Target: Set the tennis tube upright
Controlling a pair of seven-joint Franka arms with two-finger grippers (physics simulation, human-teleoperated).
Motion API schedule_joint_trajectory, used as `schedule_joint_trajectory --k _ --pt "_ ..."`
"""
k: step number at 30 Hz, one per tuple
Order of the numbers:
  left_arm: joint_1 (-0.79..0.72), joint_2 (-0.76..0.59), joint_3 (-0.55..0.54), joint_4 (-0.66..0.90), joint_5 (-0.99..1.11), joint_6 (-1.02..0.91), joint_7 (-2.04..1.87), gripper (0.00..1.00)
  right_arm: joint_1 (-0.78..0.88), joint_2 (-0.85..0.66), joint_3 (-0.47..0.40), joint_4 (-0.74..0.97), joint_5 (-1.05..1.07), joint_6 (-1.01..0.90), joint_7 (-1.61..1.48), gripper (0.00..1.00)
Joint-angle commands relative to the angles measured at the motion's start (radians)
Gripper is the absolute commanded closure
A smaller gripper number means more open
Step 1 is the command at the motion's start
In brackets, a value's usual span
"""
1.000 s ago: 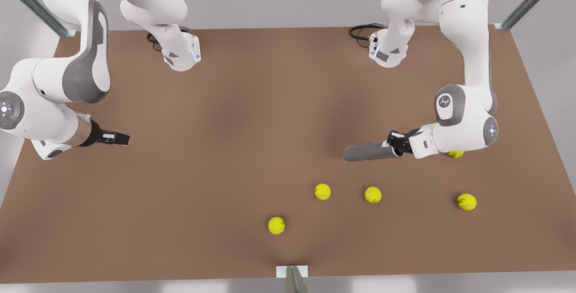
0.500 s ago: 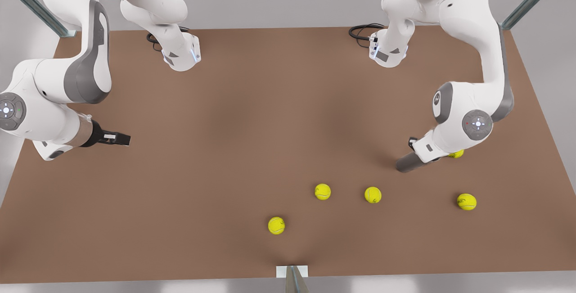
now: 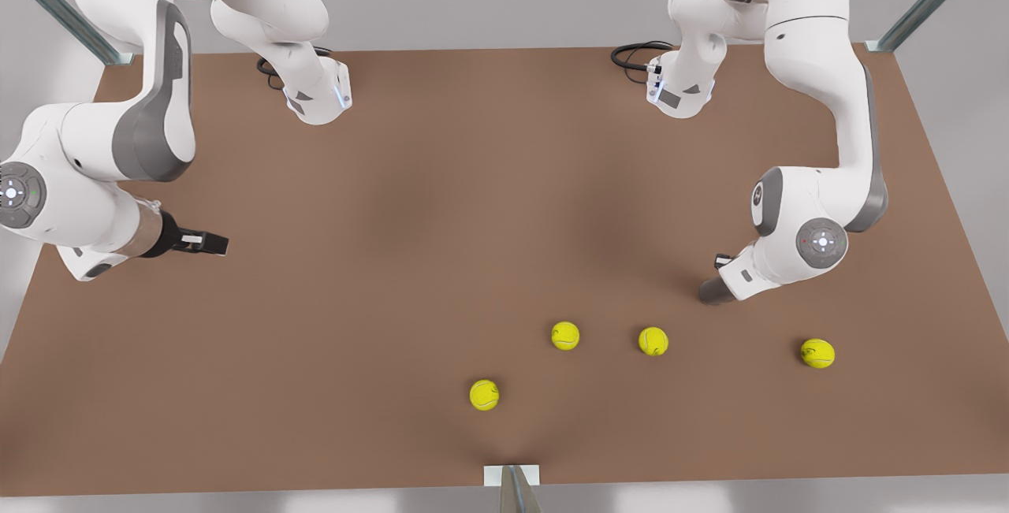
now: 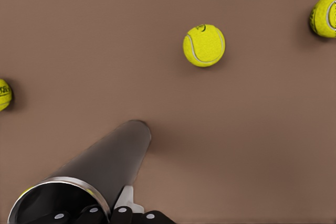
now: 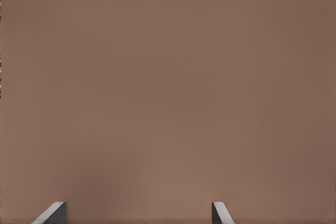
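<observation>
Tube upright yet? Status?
Done: the left gripper grips the tube at its silvery rim end, tilted steeply, other end down near the table. In hand: standing it up. Left: get it vertical, set it down, release. The right gripper waits open across the table.

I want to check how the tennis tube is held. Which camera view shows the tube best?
The left wrist view: the tennis tube shows along its length, silvery rim near the left gripper, far end at the table. The front view shows just its dark lower end under the arm.
</observation>
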Motion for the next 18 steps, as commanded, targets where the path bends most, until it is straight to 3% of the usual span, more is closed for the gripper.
schedule_joint_trajectory --k 1,2,3,5,18 --pt "0.000 0.000 0.000 0.000 -0.021 0.000 0.001 0.41 0.000 0.000 0.000 0.000 0.000 0.000 0.000 0.00" --pt "0.000 0.000 0.000 0.000 -0.021 -0.002 0.001 0.26 0.001 0.000 0.000 0.000 0.000 0.000 0.000 0.00" --pt "0.000 0.000 0.000 0.000 -0.022 -0.002 -0.003 0.21 0.001 0.000 0.000 0.000 0.000 0.000 -0.002 0.00" --pt "0.000 -0.003 0.002 0.002 -0.022 -0.003 -0.003 0.00 0.001 0.000 0.000 0.000 0.000 0.000 0.000 0.00" --pt "-0.002 -0.025 0.005 0.015 -0.022 -0.063 0.001 0.00 0.006 -0.005 0.000 -0.002 -0.012 -0.003 0.006 0.00"
